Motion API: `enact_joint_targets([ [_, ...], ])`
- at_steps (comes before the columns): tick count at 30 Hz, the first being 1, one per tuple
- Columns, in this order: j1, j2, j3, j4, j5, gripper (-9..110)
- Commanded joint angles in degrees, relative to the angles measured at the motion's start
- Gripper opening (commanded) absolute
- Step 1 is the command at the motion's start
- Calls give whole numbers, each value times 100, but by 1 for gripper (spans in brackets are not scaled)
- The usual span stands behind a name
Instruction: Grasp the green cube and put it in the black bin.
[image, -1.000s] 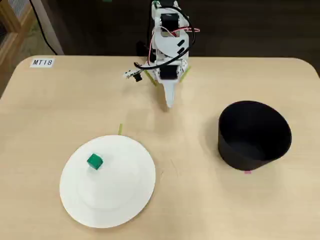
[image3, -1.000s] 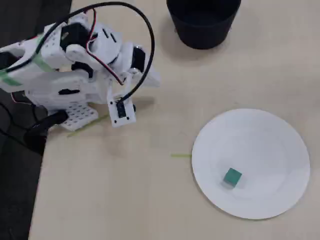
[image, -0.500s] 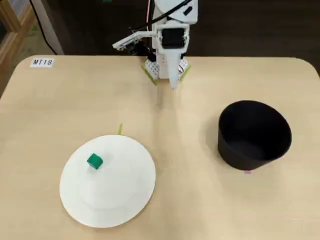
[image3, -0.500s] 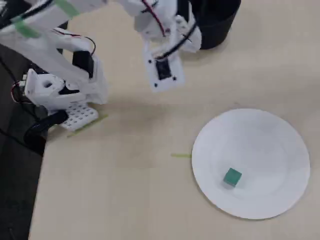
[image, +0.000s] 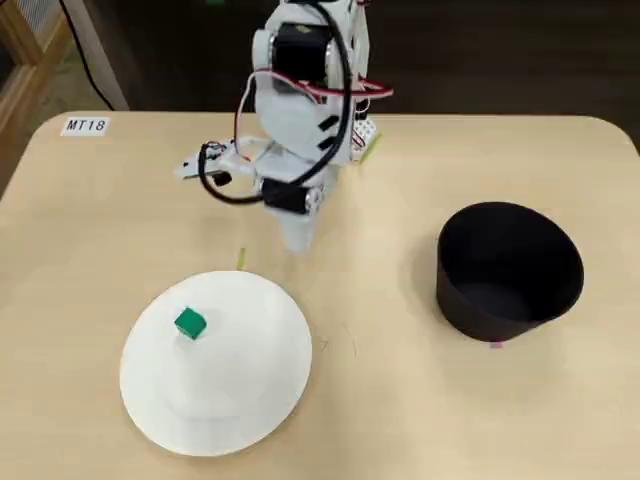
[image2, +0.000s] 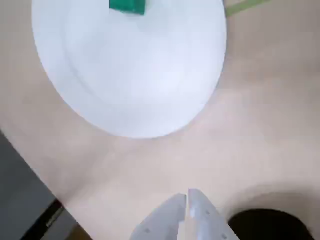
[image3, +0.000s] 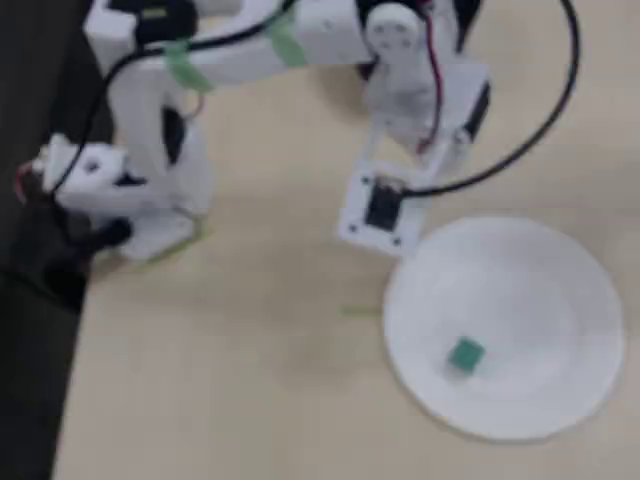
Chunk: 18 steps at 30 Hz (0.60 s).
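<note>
The green cube (image: 189, 323) sits on the left part of a round white plate (image: 240, 400) in a fixed view. It also shows at the top edge of the wrist view (image2: 127, 5) and in a fixed view (image3: 466, 354). My gripper (image: 297, 240) points down above the table just behind the plate, well clear of the cube. In the wrist view the gripper (image2: 187, 197) has its fingers together and holds nothing. The black bin (image: 510, 270) stands empty at the right, apart from the arm. Its rim shows at the bottom right of the wrist view (image2: 272, 225).
A thin green tape strip (image: 241, 258) lies on the tan table beside the plate. A label reading MT18 (image: 85, 126) is stuck at the back left corner. The arm's base (image3: 130, 200) stands by the table edge. Cables hang around the arm.
</note>
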Motion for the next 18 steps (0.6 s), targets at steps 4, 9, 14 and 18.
enact_joint_targets([
  [4, 571, -721, -1301, 387, 721, 0],
  [9, 1002, -1055, -1591, 545, 782, 0],
  [14, 1415, -1538, -2048, 694, 562, 0],
  [18, 1635, -2136, -2654, 694, 308, 0],
])
